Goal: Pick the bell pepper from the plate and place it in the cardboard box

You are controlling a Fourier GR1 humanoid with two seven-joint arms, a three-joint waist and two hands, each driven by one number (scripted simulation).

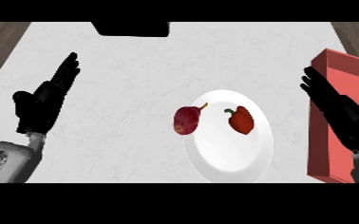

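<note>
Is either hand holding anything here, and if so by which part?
Nothing is held. The left hand and right hand are both open, well away from the bell pepper on the plate.

The left hand (43, 99) and right hand (335, 105) rested open at either edge, fingers straight and pointing up.

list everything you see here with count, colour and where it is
counter: one, pale grey marbled, fills the view
plate: one, white, right of centre on the counter
bell pepper: one, red with green stem, on the plate's far part
dark red fruit: one, dark red, over the plate's left rim
box: one, red, counter's right edge
black object: one, black, counter's far edge, unidentifiable
left hand: one, black, open, resting near the left edge
right hand: one, black, open, over the box
</note>
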